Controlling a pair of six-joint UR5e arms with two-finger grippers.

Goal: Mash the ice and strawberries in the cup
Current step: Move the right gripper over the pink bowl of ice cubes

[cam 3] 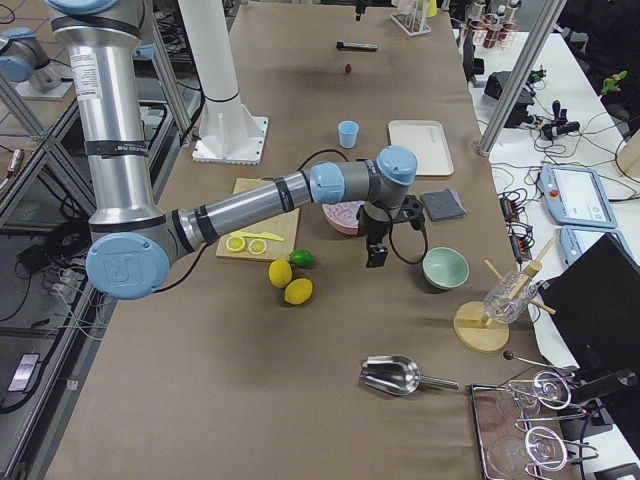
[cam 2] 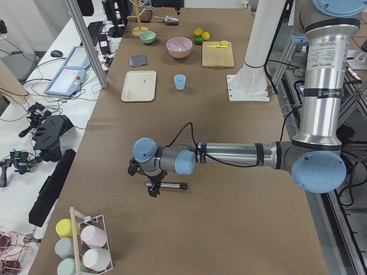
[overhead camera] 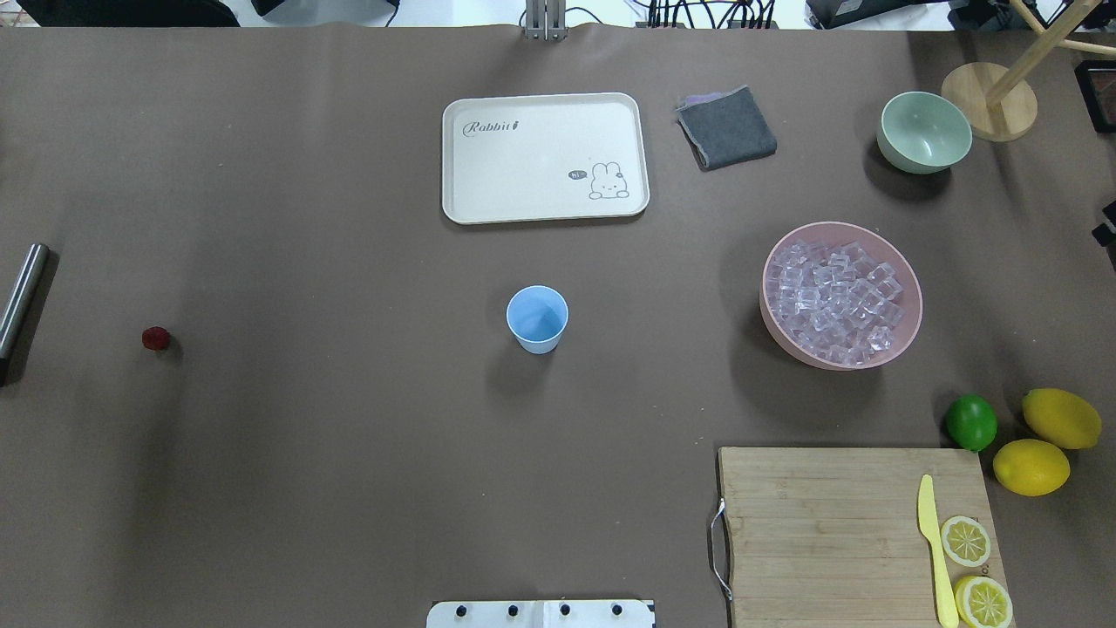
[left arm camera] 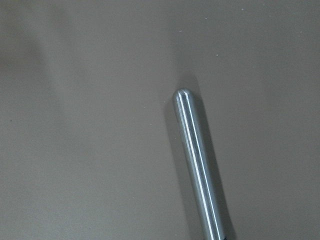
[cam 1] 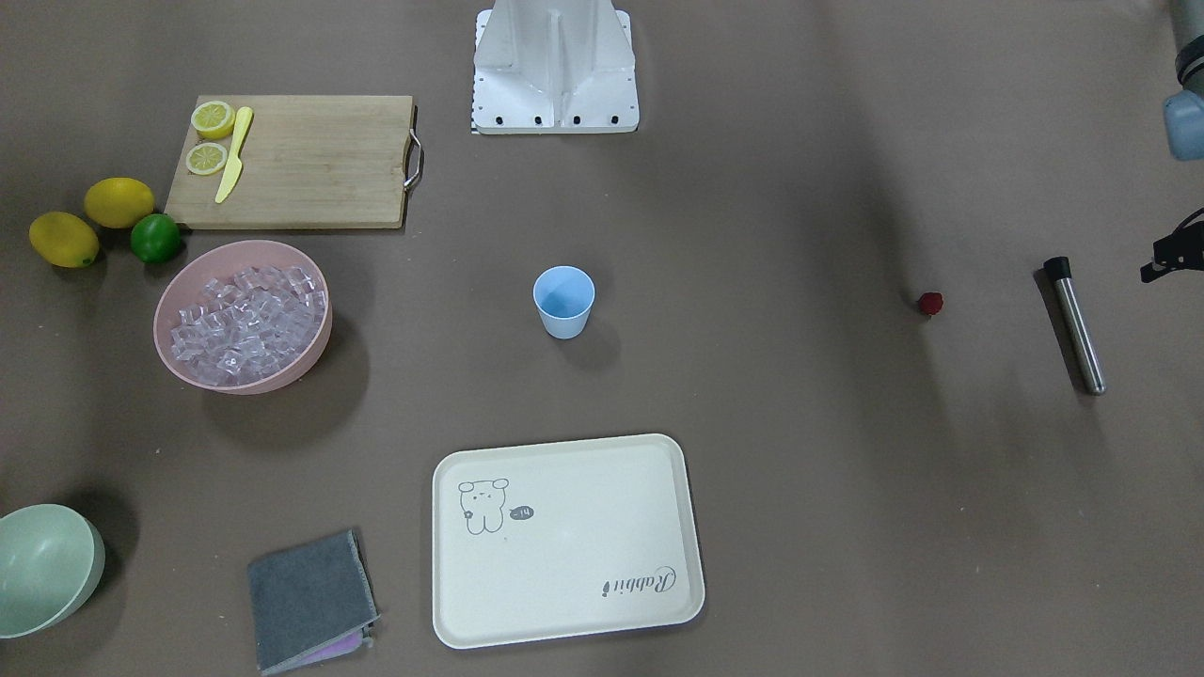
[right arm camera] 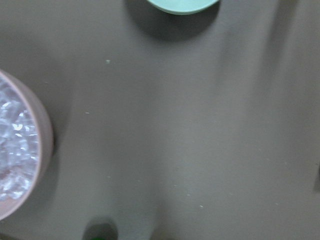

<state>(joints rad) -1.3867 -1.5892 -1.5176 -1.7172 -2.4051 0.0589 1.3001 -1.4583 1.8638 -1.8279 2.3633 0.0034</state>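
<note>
A long table (overhead camera: 349,480) covered in matt brown sheeting fills the middle of the room. The light is even and diffuse, and it leaves only soft, blurred shadows on the cover. Along one long edge runs a white bench (cam 2: 20,137) strewn with cables and small devices, among them a tablet-like screen unit (cam 2: 64,71). Aluminium frame posts (cam 2: 86,46) stand between the bench and the table. Beyond the opposite edge lies grey floor (cam 3: 25,400) with loose cables.
</note>
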